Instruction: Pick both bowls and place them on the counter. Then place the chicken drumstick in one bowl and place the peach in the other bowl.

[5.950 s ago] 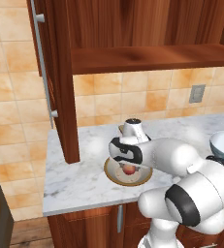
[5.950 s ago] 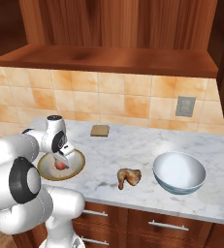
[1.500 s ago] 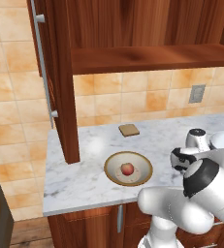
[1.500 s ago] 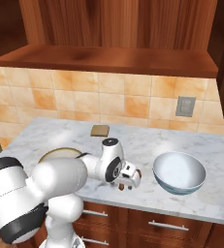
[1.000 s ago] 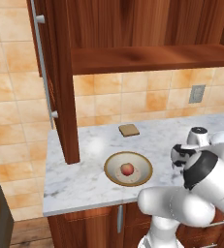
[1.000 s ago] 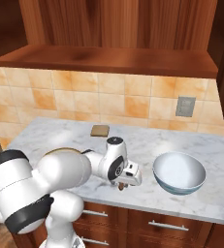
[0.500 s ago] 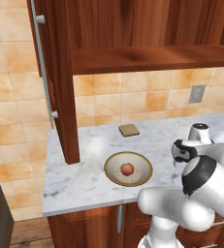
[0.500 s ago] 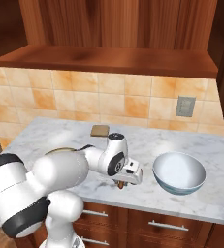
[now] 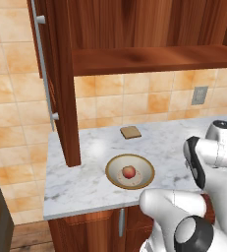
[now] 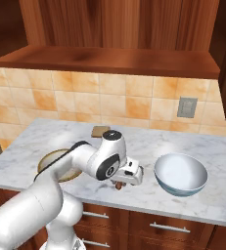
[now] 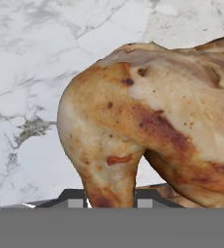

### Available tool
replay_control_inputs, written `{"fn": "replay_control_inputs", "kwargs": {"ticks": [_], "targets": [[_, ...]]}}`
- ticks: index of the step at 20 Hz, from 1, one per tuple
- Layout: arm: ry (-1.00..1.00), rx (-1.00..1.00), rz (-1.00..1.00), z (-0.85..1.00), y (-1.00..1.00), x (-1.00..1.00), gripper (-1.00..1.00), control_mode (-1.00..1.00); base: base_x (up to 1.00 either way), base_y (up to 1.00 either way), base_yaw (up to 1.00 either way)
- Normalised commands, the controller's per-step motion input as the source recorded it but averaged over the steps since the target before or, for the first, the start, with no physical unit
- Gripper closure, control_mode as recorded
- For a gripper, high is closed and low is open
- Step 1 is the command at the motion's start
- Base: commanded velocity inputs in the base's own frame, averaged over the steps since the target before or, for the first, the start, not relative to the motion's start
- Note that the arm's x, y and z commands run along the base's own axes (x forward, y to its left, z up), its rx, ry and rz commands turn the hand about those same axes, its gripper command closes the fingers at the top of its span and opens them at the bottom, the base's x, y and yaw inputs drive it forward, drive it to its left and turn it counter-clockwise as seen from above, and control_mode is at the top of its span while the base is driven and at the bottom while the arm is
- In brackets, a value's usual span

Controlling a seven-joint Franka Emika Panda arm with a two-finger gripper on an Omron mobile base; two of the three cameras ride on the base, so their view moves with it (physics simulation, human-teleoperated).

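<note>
Two bowls stand on the marble worktop (image 10: 202,200): a shallow tan bowl (image 9: 130,171) holding the peach (image 9: 129,172), and, well apart to its right, a deeper white bowl (image 10: 180,175) with a blue-patterned outside. Between them the white arm bends low over the worktop, its end effector (image 10: 120,184) down at the chicken drumstick (image 11: 147,131). In the hand view the golden-brown meat looms close, with the two dark fingertips (image 11: 74,200) narrowed at either side of its lower end; the drumstick looks gripped, resting on or just above the marble, though which cannot be told. In the right base view, a sliver of brown shows beneath the hand. A slice of bread (image 9: 130,132) lies near the tiled wall.
</note>
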Motion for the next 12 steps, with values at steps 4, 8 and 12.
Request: {"fn": "replay_control_inputs", "kwargs": {"ticks": [4,8,12], "targets": [[-0.06,-0.02,0.06,0.77,0.11,-0.27,1.00,-1.00,0.00,0.00,0.00],[-0.05,-0.03,0.01,0.73,0.00,-0.08,1.00,-1.00,0.00,0.00,0.00],[-0.02,-0.03,0.00,0.71,-0.06,0.01,1.00,-1.00,0.00,0.00,0.00]]}}
